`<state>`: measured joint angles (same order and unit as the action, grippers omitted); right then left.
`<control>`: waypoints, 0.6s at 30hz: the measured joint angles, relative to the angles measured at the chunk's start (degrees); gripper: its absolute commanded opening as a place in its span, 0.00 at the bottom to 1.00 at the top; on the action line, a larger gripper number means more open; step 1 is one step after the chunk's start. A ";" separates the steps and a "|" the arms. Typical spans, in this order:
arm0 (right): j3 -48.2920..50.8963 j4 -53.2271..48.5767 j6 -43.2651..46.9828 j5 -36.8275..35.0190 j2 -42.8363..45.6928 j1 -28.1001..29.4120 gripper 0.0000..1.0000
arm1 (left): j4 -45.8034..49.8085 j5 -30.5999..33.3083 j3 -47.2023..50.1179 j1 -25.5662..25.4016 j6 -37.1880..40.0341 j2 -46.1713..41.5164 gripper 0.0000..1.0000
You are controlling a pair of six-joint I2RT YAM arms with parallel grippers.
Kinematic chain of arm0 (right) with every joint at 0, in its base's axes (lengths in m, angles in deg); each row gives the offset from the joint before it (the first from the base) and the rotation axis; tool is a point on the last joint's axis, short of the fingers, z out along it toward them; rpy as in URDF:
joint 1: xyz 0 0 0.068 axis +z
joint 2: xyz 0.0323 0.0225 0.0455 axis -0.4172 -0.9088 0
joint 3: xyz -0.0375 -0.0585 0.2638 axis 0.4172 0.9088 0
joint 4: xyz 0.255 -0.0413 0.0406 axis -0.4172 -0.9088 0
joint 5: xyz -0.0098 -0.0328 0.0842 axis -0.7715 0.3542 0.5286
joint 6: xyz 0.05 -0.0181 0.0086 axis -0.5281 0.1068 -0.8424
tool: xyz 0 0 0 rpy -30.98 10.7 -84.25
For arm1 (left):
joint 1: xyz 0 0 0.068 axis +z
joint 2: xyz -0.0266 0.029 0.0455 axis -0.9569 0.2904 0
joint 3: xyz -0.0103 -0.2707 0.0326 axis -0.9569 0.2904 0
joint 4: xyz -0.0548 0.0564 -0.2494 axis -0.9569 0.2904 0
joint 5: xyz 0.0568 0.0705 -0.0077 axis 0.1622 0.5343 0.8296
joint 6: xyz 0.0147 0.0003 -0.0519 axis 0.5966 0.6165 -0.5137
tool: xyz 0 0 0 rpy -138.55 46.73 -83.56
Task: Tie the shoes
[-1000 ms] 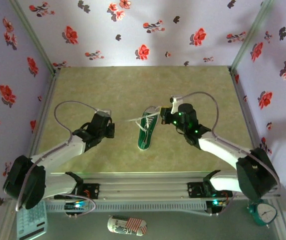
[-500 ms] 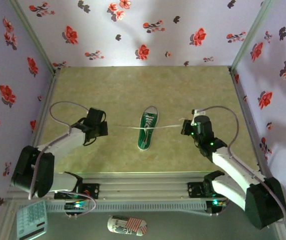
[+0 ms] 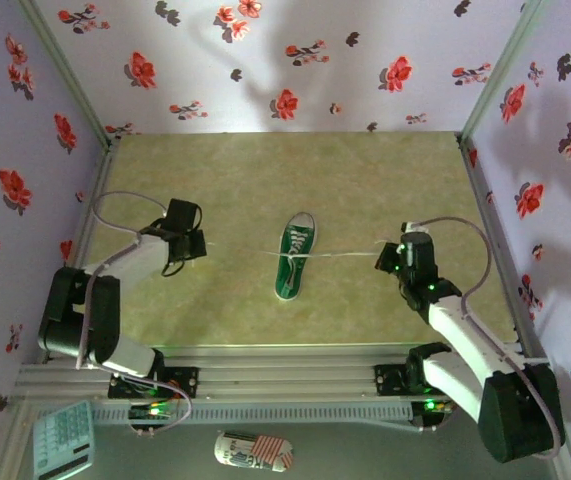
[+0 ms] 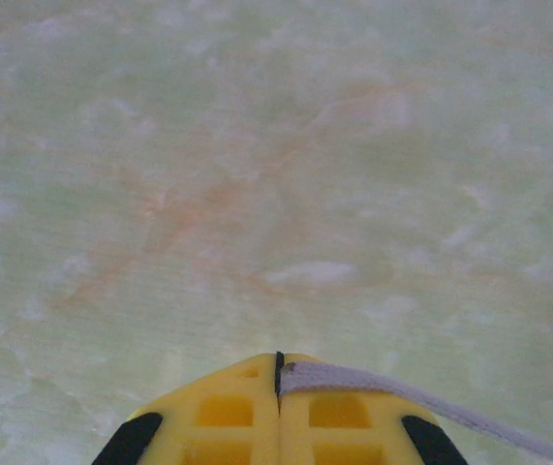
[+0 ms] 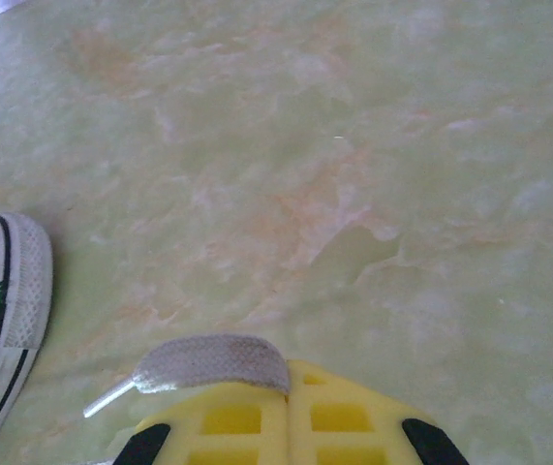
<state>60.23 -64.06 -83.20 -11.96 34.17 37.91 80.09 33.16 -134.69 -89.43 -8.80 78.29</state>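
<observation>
Laces [image 3: 350, 254] now stretched straight, pulled farther outward than before.
Left gripper [image 4: 278, 363] and right gripper [image 5: 289, 373] each pinch a lace end; shoe [image 3: 293, 258] lies midway between them.

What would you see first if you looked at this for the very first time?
A small green canvas sneaker with a white rubber toe cap sits in the middle of the pale green marbled table. Its long white laces stretch out straight to both sides, one end pinched in the shut left gripper and the other in the shut right gripper. Around the table stand pale walls dotted with red flowers.
</observation>
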 measured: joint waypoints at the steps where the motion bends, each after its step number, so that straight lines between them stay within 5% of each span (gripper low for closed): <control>1: 0.00 -0.33 -0.15 -0.13 0.00 -0.44 0.00 | 0.22 0.02 -0.09 0.39 0.17 0.17 0.00; 18: -1.79 -3.89 -1.62 1.40 -0.55 -7.10 0.00 | 2.32 -0.04 -2.43 2.80 2.14 2.10 0.00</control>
<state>58.44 -67.95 -84.82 -10.57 33.63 30.81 82.40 33.11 -137.12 -86.63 -6.66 80.38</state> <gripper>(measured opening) 0.063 0.062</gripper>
